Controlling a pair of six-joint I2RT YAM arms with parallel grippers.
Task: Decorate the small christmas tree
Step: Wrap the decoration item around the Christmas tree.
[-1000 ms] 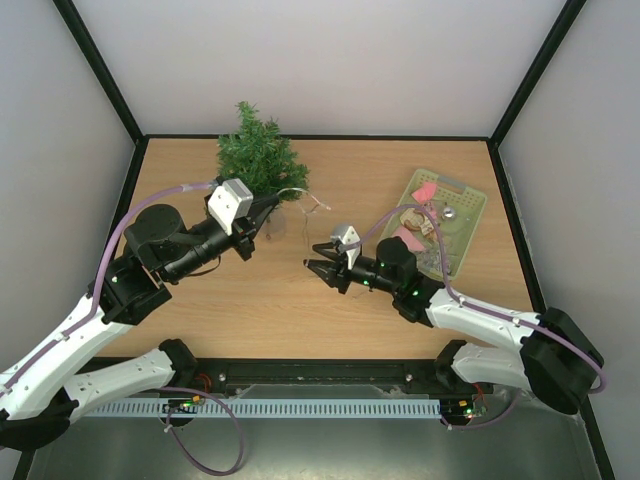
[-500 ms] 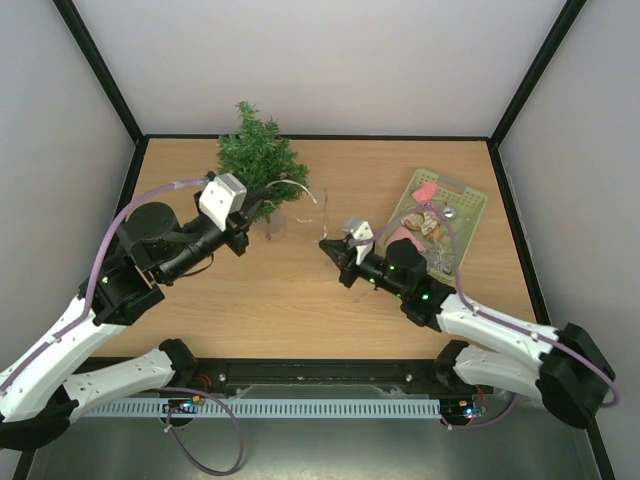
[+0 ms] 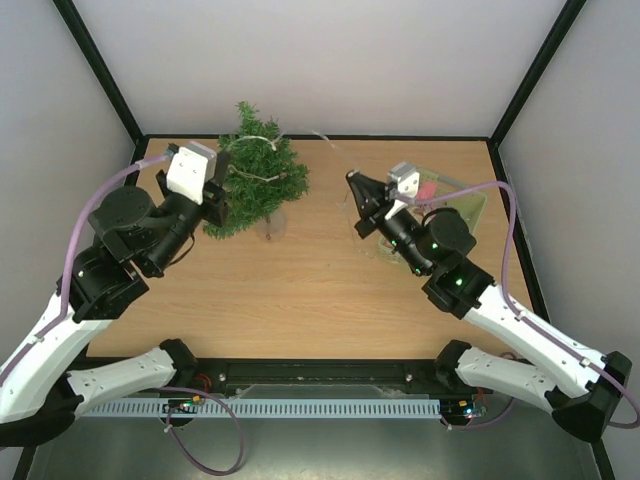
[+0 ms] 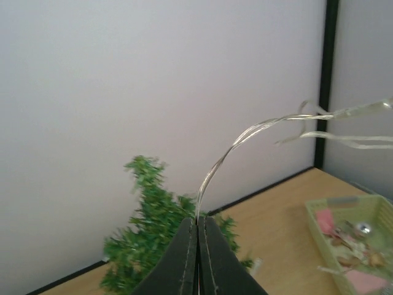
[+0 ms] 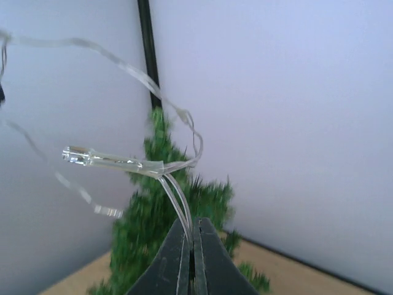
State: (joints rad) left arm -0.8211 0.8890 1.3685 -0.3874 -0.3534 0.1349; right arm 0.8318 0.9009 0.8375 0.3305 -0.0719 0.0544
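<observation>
The small christmas tree stands at the back left of the table, its bushy green branches also showing in the left wrist view and the right wrist view. A thin clear light string arcs across the tree's top. My left gripper sits against the tree's left side, shut on the string where it leaves the fingertips. To the right of the tree, my right gripper is raised and shut on two strands of the string, just below a clear bulb.
A pale green tray with pink and silvery ornaments lies at the back right, partly behind the right arm; it also shows in the left wrist view. Black frame posts and white walls enclose the table.
The right gripper shut on the string near the table's middle, then rose toward the back. The left arm swung back and left to the tree, and the string was lifted off the table.
</observation>
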